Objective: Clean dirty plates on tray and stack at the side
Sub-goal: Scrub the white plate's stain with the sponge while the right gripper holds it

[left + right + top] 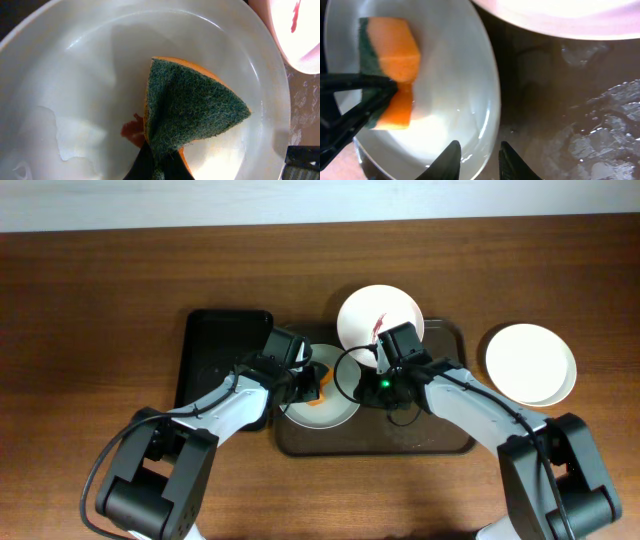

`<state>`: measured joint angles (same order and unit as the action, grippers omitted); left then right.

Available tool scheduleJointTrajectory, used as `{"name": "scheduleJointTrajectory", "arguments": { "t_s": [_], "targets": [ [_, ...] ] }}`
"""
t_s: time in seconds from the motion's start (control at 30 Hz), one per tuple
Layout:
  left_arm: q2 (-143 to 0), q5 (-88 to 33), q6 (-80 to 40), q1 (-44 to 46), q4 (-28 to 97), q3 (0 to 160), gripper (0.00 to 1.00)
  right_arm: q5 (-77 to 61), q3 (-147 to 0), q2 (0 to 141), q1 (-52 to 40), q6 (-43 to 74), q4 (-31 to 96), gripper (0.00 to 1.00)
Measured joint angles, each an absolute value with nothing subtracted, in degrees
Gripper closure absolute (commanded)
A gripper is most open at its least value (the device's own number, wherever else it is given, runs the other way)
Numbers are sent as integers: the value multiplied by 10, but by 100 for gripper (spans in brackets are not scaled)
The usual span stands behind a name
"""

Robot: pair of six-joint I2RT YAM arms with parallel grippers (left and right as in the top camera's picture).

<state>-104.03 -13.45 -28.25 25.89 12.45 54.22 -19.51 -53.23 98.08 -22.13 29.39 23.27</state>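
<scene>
Left end effector point(157, 169) was clenched on the sponge point(192, 110), pressing it onto the plate point(75, 75) in the tray point(440, 438) at frame centre. Right end effector point(479, 159) was about to grasp that plate's rim.

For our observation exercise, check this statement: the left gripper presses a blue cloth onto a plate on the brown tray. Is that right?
Not a blue cloth: the left gripper presses an orange sponge with a green scouring face onto a plate on the brown tray, as the left wrist view shows.
</scene>
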Motion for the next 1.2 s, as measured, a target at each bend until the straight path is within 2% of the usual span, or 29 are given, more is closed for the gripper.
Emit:
{"name": "scheduleJointTrajectory", "arguments": {
  "t_s": [0.07,0.17,0.2,0.63,0.9,1.2],
  "targets": [
    [-1040,-135,-283,259,125,542,100,-191,-532,992,-221,298,232,76],
    [-1040,-135,-283,259,125,542,100,-191,-532,1015,-221,302,230,94],
    [-1040,-134,-283,259,126,542,100,-192,-533,1018,-222,300,227,96],
    [-1036,-101,-282,235,131,542,100,-191,-541,1020,-223,316,249,96],
    [-990,-177,-248,215,129,542,100,-190,-541,1020,-223,313,255,96],
    [-957,-161,-242,215,148,542,100,-190,-541,1020,-223,310,257,96]
  ]
}}
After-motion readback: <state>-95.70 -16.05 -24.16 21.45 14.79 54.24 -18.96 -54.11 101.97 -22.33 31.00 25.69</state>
